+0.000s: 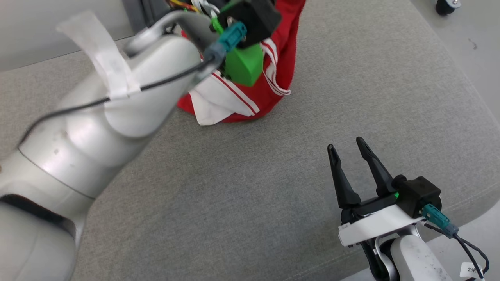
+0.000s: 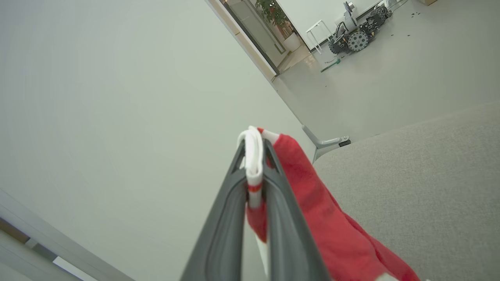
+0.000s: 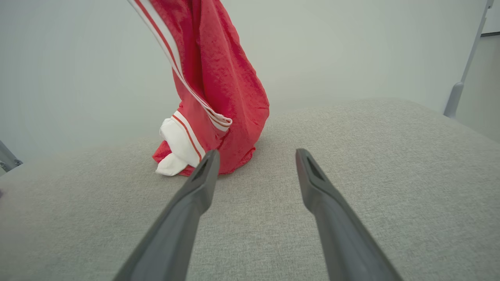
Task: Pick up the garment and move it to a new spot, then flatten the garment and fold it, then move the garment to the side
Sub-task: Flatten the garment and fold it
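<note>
**Head view.** A grey woven fabric surface (image 1: 250, 187) with a rounded edge underlies the scene. Beyond its far right edge lies a pale floor (image 1: 461, 58), which bears a dark caster wheel (image 1: 445, 6) at the top corner and a small dark mark (image 1: 473, 43).

**Left wrist view.** A plain pale wall (image 2: 97, 97) stands left of a doorway (image 2: 259, 35), with a potted plant (image 2: 273, 13) at the opening. On the far floor stand a white stool (image 2: 318, 33) and a wheeled machine (image 2: 357, 33). A green-handled tool (image 2: 331, 65) lies near them. A grey metal bracket (image 2: 324, 141) juts out beside the fabric's edge.

**Right wrist view.** A grey metal leg (image 3: 455, 97) rises at the right.
</note>
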Motion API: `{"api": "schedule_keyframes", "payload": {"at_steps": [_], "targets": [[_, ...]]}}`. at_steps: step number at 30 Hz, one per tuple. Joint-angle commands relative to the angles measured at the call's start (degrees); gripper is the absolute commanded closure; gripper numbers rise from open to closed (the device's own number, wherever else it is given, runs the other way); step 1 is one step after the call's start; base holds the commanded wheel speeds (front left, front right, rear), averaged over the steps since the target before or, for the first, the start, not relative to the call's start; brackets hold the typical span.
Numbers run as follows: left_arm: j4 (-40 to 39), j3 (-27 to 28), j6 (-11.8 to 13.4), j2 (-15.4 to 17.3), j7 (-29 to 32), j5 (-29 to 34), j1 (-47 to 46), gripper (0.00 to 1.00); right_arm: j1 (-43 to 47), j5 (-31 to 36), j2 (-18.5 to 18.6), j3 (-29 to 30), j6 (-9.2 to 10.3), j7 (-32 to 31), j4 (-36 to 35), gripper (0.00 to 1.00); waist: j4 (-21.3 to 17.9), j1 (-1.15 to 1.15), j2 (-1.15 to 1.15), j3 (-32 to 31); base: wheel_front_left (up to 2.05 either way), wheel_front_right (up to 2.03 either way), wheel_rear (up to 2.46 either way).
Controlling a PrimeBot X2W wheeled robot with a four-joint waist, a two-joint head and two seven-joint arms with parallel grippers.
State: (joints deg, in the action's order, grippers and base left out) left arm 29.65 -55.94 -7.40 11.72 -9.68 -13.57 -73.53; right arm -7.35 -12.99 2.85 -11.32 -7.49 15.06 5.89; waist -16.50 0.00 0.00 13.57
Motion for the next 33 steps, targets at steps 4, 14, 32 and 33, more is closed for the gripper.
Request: {"api": "schedule_keyframes", "payload": {"at_steps": [4, 14, 32, 33], "targets": [[6.2, -5.1, -0.1, 0.7, -2.4, -1.7, -12.4, 1.00, 1.2, -1.2, 0.1, -0.2, -0.01, 0.1, 0.5, 0.00, -4.7, 0.00, 0.00, -0.8, 0.00, 0.00, 0.00], [7.4, -2.6, 0.8, 2.7, -5.4, -0.4, -18.6, 1.00, 3.6, 0.0, 0.0, 1.0, -0.01, 0.1, 0.7, 0.00, -1.7, 0.00, 0.00, -2.4, 0.00, 0.00, 0.00], [-13.9, -2.5, 8.6, 15.1, -5.5, -11.5, 43.9, 1.00, 6.8, 4.3, 0.1, 5.6, -0.01, 0.1, 0.4, 0.00, 11.6, 0.00, 0.00, -6.0, 0.00, 0.00, 0.00], [-13.9, -3.2, 8.8, 15.0, -5.5, -10.7, 45.4, 1.00, 6.8, 4.3, 0.1, 5.7, -0.01, 0.1, 0.5, 0.00, 12.1, 0.00, 0.00, -6.0, 0.00, 0.00, 0.00]]}}
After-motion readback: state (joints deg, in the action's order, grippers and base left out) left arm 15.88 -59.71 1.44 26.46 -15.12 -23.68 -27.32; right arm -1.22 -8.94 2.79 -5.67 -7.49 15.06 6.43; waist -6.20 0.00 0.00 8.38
